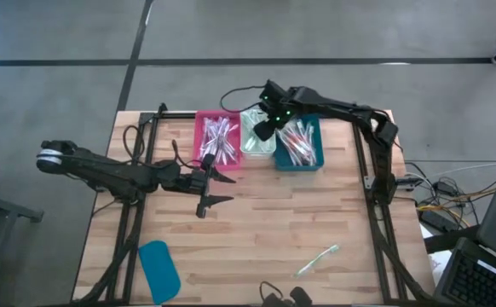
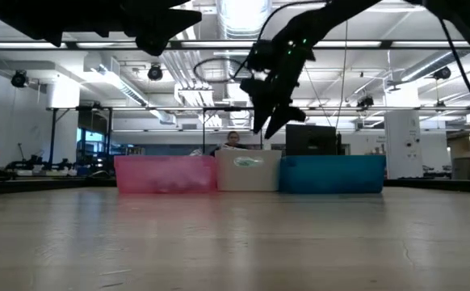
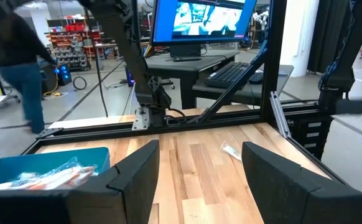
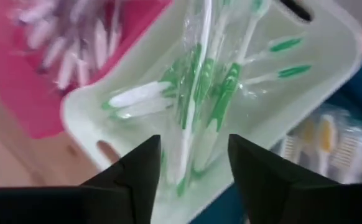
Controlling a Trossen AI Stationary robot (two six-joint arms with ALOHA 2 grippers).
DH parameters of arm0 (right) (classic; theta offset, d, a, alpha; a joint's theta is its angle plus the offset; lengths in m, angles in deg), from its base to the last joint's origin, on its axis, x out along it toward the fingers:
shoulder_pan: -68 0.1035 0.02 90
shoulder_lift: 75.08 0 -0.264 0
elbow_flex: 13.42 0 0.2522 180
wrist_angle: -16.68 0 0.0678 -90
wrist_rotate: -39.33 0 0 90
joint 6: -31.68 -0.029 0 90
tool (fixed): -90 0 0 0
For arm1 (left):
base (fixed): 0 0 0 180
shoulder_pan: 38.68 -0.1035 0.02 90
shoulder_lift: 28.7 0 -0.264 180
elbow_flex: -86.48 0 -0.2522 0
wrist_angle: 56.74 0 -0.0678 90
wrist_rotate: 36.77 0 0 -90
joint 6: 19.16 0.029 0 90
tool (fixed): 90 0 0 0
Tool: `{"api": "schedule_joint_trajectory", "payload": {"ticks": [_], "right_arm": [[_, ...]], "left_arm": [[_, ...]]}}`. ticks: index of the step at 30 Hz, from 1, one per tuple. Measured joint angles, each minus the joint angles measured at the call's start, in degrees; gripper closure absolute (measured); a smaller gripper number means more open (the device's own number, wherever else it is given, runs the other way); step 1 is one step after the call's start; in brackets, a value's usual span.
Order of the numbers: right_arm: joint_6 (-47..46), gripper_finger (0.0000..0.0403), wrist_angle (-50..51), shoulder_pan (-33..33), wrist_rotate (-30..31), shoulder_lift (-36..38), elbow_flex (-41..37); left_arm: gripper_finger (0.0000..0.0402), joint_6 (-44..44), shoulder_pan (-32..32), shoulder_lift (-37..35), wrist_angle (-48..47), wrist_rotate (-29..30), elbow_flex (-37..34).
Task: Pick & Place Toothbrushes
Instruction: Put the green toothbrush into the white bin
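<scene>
Blurred toothbrushes (image 4: 75, 46) in pink bin (image 4: 19, 93)

No legible text, label, brand, number or sign appears in any view. The monitor (image 3: 199, 18) beyond the desk shows a bright picture, but no characters on it can be read. The white bin (image 2: 248, 170) carries a faint greenish mark on its front wall, too small to make out.

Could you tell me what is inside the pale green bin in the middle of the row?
The pale green bin holds green-accented toothbrushes lying lengthwise, some in clear wrappers. The right hand, open above it, covers part of the bin, so the count is unclear.
</scene>
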Motion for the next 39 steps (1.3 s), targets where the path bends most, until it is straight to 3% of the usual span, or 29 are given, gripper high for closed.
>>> {"api": "schedule_joint_trajectory", "payload": {"ticks": [6, 14, 25, 39], "right_arm": [[3.45, 0.0199, 2.62, 1.53, 0.21, 7.93, -0.65], [6.78, 0.0229, 7.43, 8.97, 2.36, 18.72, -1.95], [8.31, 0.0287, 8.62, 27.64, 12.29, 27.72, -6.17], [3.35, 0.0354, 8.44, 52.01, 21.13, 27.4, -13.14]], "left_arm": [[0.017, -0.31, 0.0, 0.02, -0.92, 0.02, 0.0], [0.017, -0.38, 0.0, 0.01, -1.73, 0.02, 0.0], [0.017, -0.42, 0.0, 0.02, -2.58, 0.04, 0.0], [0.017, -0.42, 0.0, 0.02, -2.63, 0.04, -0.04]]}}
